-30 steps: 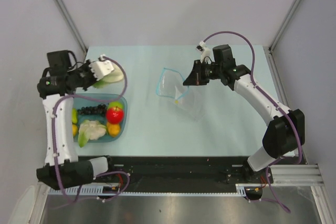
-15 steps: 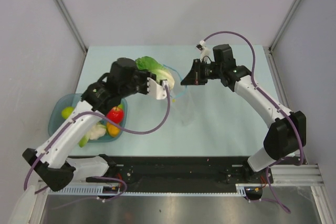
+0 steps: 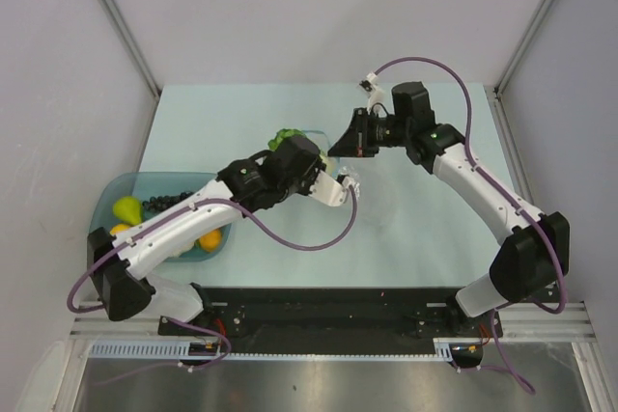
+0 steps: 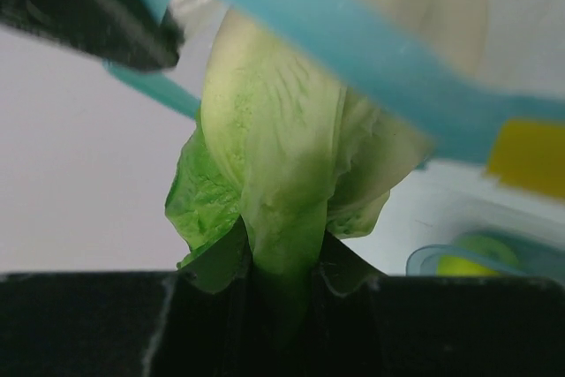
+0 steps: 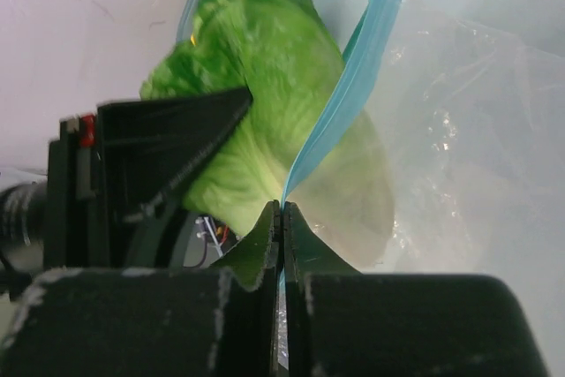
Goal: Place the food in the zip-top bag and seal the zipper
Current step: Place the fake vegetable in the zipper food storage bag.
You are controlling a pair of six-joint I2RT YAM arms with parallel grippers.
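Right wrist view: the right gripper [image 5: 281, 209] is pinching its jaws fully together on the zipper [image 5: 340, 99], the light-blue strip running from the fingertips toward the upper middle of the frame. I'd say it is lifting that edge so the mouth of the zip-top bag [image 5: 459, 156] is gaping for loading. Left of the strip, a lettuce leaf [image 5: 256, 77] is poking partly through the opening.

In the left wrist view the left gripper [image 4: 282, 282] is clamping the leaf's green part at bottom centre, pale end pointing away, probably so the leaf enters first and the fingers need not.

From the top view, the teal bowl [image 3: 102, 209] is sitting at the lower left, well apart from the bag, with a yellow-green fruit [image 3: 126, 207] and an orange one [image 3: 209, 238] inside. I'm seeing no legible writing; a yellow patch [image 4: 530, 156] is too blurred to read.
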